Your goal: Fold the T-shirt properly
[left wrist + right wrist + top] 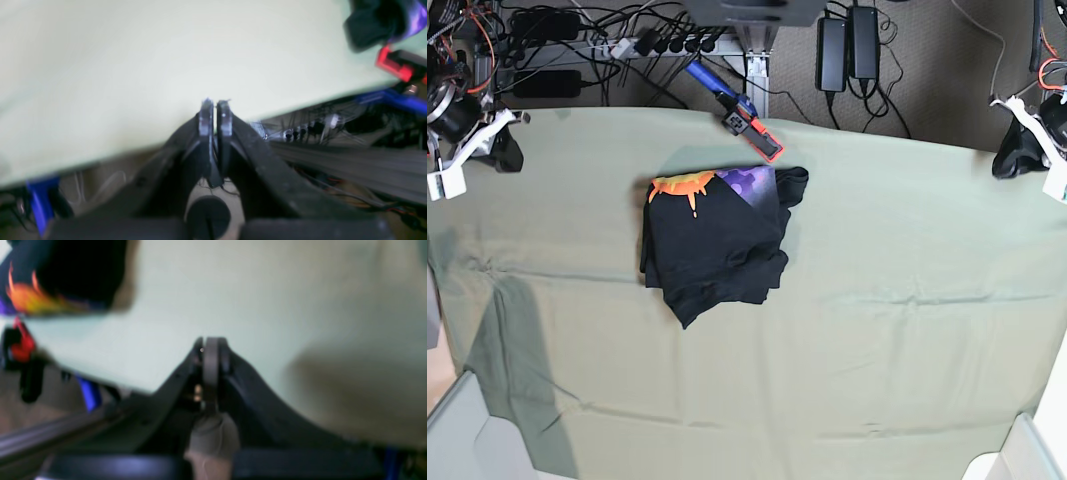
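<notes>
Pale green cloth (133, 66) fills the left wrist view — left claw (215, 115) pinched closed, holding nothing. Right wrist view: right claw (210, 351) closed and empty too. Base view: black T-shirt (717, 240) bundled mid-table, both arms still moving, at the far corners. Looks folded — next maybe just tidying.

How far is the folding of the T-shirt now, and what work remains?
Done: the T-shirt lies folded in a compact black bundle on the pale green cloth, a strip of orange and purple print showing along its far edge. In hand: nothing; the left gripper and right gripper are shut and empty, at opposite table corners. Left: perhaps tidying, since the bundle's edges look uneven.
</notes>
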Robot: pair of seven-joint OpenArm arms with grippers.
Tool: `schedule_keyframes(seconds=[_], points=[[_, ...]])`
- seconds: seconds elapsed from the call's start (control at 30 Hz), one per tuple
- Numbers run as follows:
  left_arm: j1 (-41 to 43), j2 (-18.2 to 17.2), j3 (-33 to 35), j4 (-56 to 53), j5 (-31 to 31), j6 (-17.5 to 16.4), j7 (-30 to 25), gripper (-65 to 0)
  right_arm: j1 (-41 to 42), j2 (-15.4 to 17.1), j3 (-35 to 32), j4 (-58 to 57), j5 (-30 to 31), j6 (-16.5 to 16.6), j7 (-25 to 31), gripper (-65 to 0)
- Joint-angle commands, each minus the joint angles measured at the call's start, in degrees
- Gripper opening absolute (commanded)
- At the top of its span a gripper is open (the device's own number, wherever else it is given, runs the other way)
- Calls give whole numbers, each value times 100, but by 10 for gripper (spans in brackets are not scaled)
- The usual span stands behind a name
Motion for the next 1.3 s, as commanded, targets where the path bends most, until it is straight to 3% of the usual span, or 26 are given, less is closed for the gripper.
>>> schedule_keyframes(seconds=[0.0, 0.3, 0.5, 0.67, 0.87, 0.93, 1.1, 1.27], points=[[188, -68, -136, 85, -83, -65, -66, -626, -181, 94, 59, 85, 87, 415, 85, -650], [1213, 79, -669, -22, -70, -65, -66, -626, -1390, -114, 61, 83, 85, 415, 90, -650], [1325, 249, -581, -1228, -15, -65, -304, -626, -1956, -337, 15, -223, 4, 422, 203, -650], [1123, 236, 133, -2393, 1049, -65, -761, -626, -2009, -328, 7, -1110, -74, 409, 262, -650], [1032, 238, 922, -3182, 1803, -65, -1261, -626, -2015, -328, 7, -2006, -87, 409, 260, -650], [1027, 238, 1104, -3346, 2153, 107, -1609, -626, -2009, -330, 4, -2293, -214, 407, 382, -650], [533, 238, 1663, -4013, 2417, 415, -1891, -626, -1930, -234, -258, -3152, -955, 343, 1178, -650], [-435, 240, 2446, -5333, 2481, 444, -1932, -626, -1335, -205, -1021, -4256, -1521, 293, 1233, -650]])
